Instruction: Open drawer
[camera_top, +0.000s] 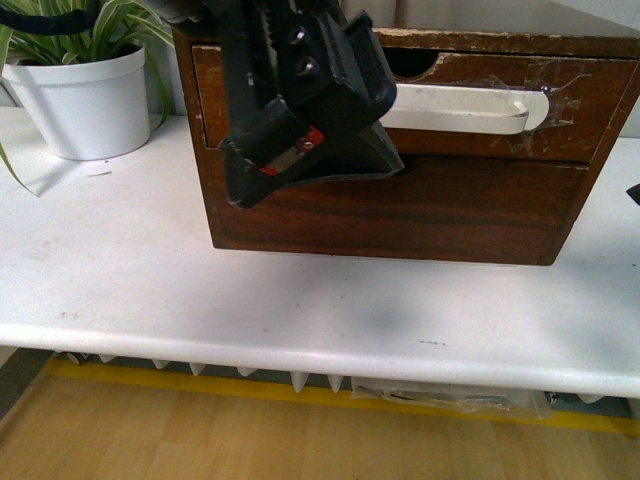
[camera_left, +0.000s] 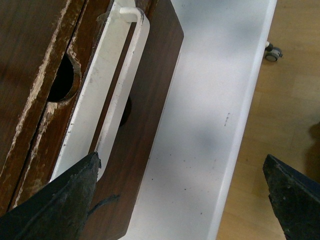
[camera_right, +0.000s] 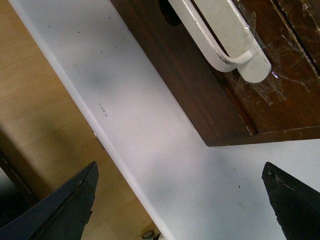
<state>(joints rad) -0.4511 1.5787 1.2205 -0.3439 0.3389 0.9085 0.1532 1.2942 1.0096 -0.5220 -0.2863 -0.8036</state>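
Observation:
The drawer (camera_top: 590, 95) is the wide, shallow dark-brown front at the top of the wooden box, with a half-round notch (camera_top: 412, 62) in its top edge. It sits flush with the box. Its long white handle (camera_top: 460, 108) is held on with clear tape. My left gripper (camera_top: 310, 130) hangs open in front of the drawer's left half. In the left wrist view (camera_left: 181, 157) one finger (camera_left: 75, 190) lies by the end of the handle (camera_left: 107, 85), the other over the floor. My right gripper (camera_right: 180, 165) is open and empty above the table, below the handle's other end (camera_right: 220, 35).
A similar notched dark-wood front (camera_top: 400, 205) sits below the drawer. A plant in a white pot (camera_top: 80, 100) stands on the white table (camera_top: 300, 300) to the box's left. The table's front edge and wooden floor (camera_top: 300, 440) lie below.

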